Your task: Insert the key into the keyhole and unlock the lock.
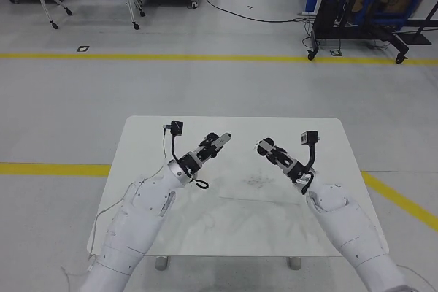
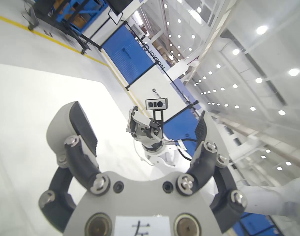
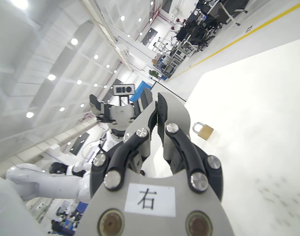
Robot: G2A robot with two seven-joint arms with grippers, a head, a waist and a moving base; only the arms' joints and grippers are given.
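The padlock (image 3: 203, 131), brass-bodied with a silver shackle that looks closed, lies flat on the white desk (image 1: 153, 131), touched by neither arm and with plain white surface on every side of it. The right hand (image 3: 153, 94) hangs above the desk near the lock, its two fingers drawn almost together with only a sliver of a gap between the pads. I cannot tell whether anything thin is pinched in there. Facing it across a short gap, the left hand (image 1: 220, 139) is also held up off the surface, its fingers spread wide with nothing between them. From above, the two hands point at each other over the middle of the desk, a little towards its far half. Both stand well in from the left and right edges and from the rounded far corners. A patch of faint scuff marks (image 1: 259, 180) shows on the surface just nearer the robot than the gap between the hands. Beyond the desk's far edge a broad stretch of pale grey floor (image 1: 204, 87) runs out to a yellow line (image 1: 204, 56). A dark wheeled rack (image 1: 365, 29) stands past that line, well apart from the desk on the right side.
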